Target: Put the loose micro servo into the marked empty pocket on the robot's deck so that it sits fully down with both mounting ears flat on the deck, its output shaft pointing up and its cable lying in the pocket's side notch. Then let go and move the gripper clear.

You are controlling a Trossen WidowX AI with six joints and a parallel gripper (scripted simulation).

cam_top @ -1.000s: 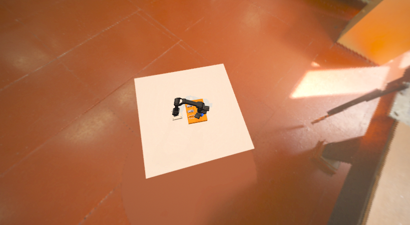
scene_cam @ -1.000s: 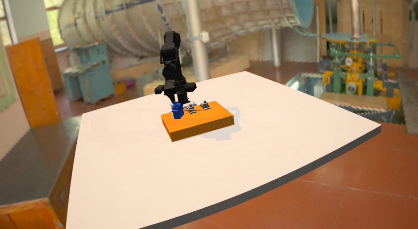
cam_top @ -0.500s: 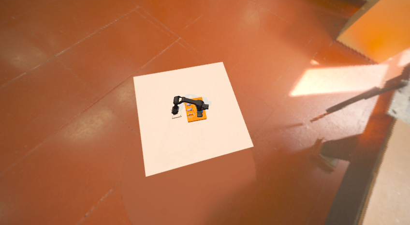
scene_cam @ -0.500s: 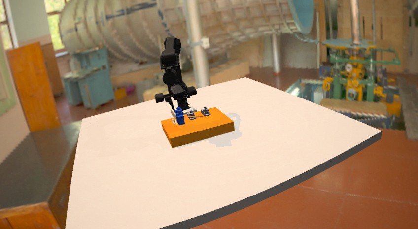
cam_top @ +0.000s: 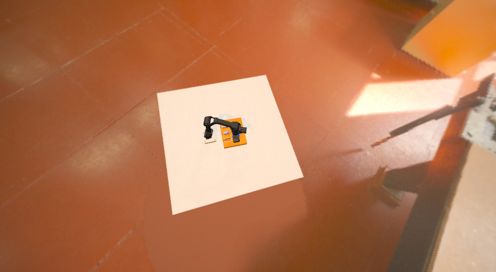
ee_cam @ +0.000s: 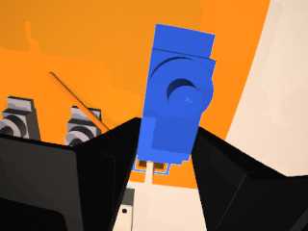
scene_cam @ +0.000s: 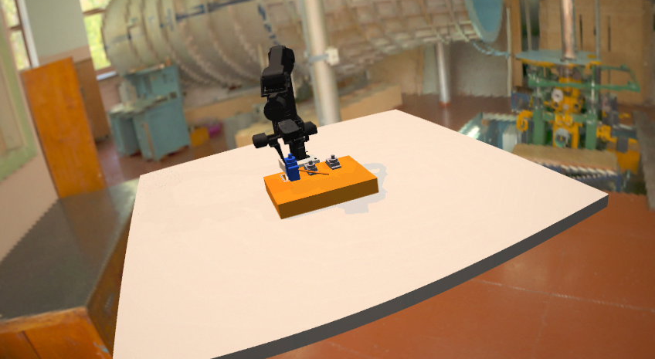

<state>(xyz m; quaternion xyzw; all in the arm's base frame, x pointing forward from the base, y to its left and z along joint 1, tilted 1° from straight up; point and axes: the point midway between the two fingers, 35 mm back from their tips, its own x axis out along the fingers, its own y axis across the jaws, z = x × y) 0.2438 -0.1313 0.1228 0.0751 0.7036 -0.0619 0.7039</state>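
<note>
The blue micro servo (scene_cam: pixel 292 170) (ee_cam: pixel 173 108) is upright, its output shaft pointing up. My gripper (scene_cam: pixel 291 160) (ee_cam: pixel 166 129) is shut on it, a finger on each side. The servo is over the orange deck (cam_top: pixel 236 120) (scene_cam: pixel 324 185) (ee_cam: pixel 82 34); its height above it is hard to tell. The marked empty pocket (cam_top: pixel 227 139) (scene_cam: pixel 283 177) (ee_cam: pixel 159 166) shows partly beyond the servo's lower end in the wrist view, and the servo is not in it. The servo's orange cable (scene_cam: pixel 316 171) (ee_cam: pixel 77 100) sticks out sideways towards the grey servos. The servo's underside is hidden.
Two grey servos (scene_cam: pixel 310 167) (scene_cam: pixel 333 161) (ee_cam: pixel 19 117) (ee_cam: pixel 84 126) sit in the deck beside the pocket, near the cable and one finger. The pale base plate (cam_top: pixel 210 141) (ee_cam: pixel 126 207) of the arm is beside the deck. All stand on the pale table top (cam_top: pixel 195 179) (scene_cam: pixel 368 254).
</note>
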